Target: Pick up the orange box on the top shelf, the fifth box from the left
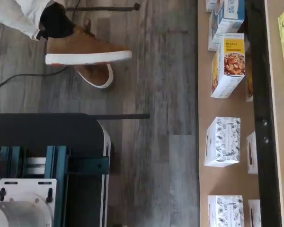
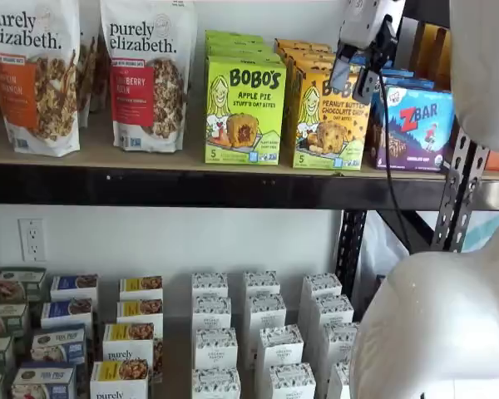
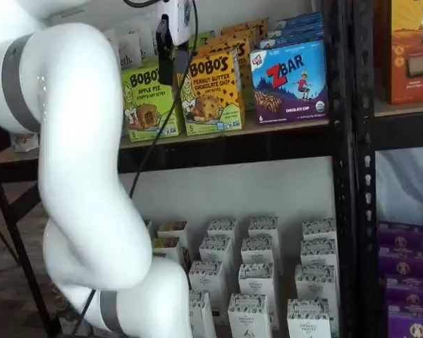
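Observation:
The orange Bobo's Peanut Butter Chocolate Chip box (image 2: pixel 324 120) stands upright at the front of the top shelf (image 2: pixel 191 188), between a lime-green box and a purple-blue box. It shows in both shelf views (image 3: pixel 213 91). My gripper (image 2: pixel 355 81) hangs in front of the box's upper right part, not touching it. Its two black fingers (image 2: pixel 342 73) show a gap between them and hold nothing. In a shelf view both fingers show, at the box's left edge. The wrist view shows the shelf's black rail (image 1: pixel 258 94) but not the box's face.
The lime-green Apple Pie box (image 2: pixel 244 112) stands left of the orange box and the ZBar box (image 2: pixel 412 125) right of it. Granola bags (image 2: pixel 145 75) stand further left. White cartons (image 2: pixel 258 332) fill the lower shelf. A person's brown shoe (image 1: pixel 85 49) is on the floor.

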